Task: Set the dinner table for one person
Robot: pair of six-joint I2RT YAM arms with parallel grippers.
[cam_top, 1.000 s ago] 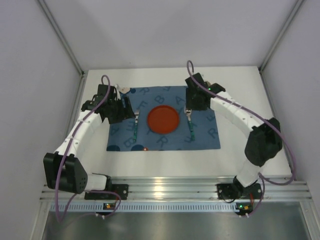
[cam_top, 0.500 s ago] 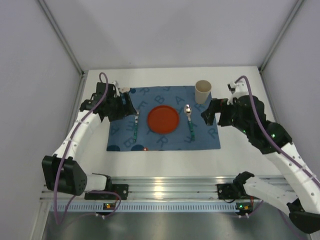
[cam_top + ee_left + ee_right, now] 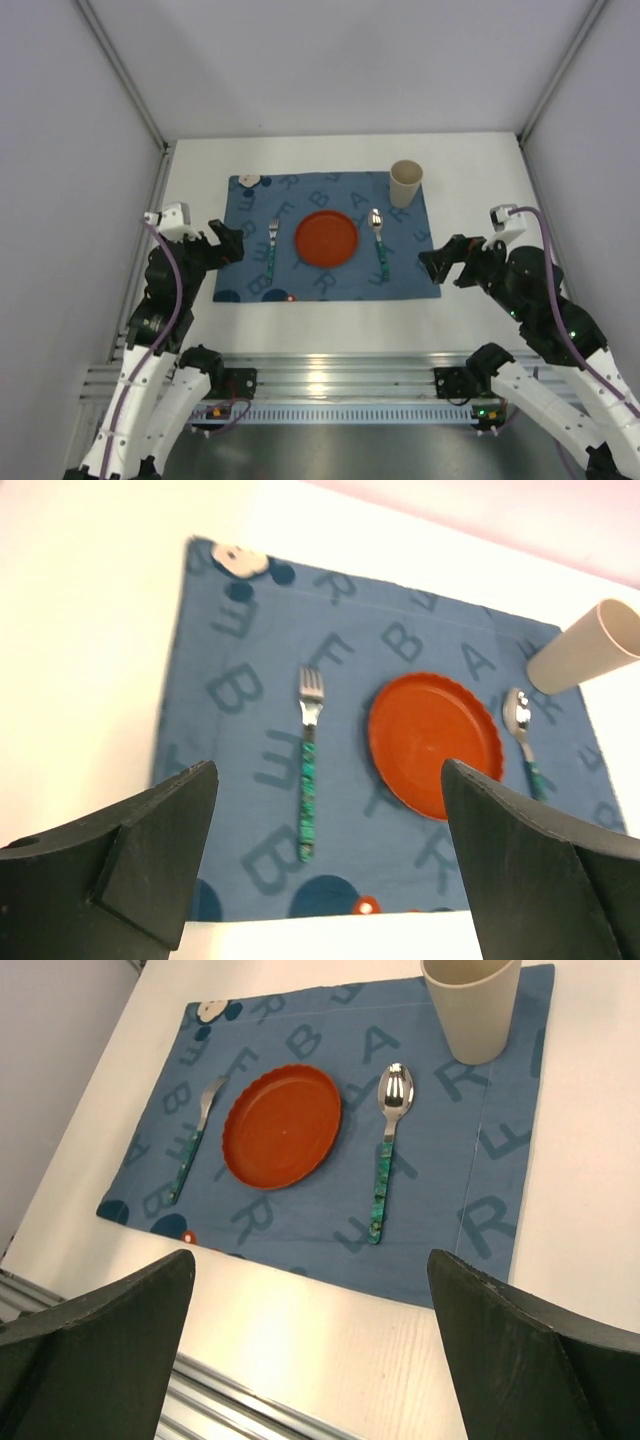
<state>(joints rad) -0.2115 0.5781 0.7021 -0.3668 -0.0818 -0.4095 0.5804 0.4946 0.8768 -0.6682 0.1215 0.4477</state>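
dinner table, large flat white rectangular tabletop (image 3: 480,175), is probably behaving rigid, heavy, ungraspable; left gripper (image 3: 232,243) and right gripper (image 3: 432,263) are hanging wide open, gripping nothing.

- Blue letter-printed cloth placemat (image 3: 412,272).
- Round orange plate (image 3: 326,239) at its centre.
- Green-handled metal fork (image 3: 272,248) left of plate, matching spoon (image 3: 379,241) right.
- Beige cup (image 3: 406,184), far right corner.

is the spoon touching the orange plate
Apart. The right wrist view shows a strip of blue placemat plainly visible between the spoon and the plate.
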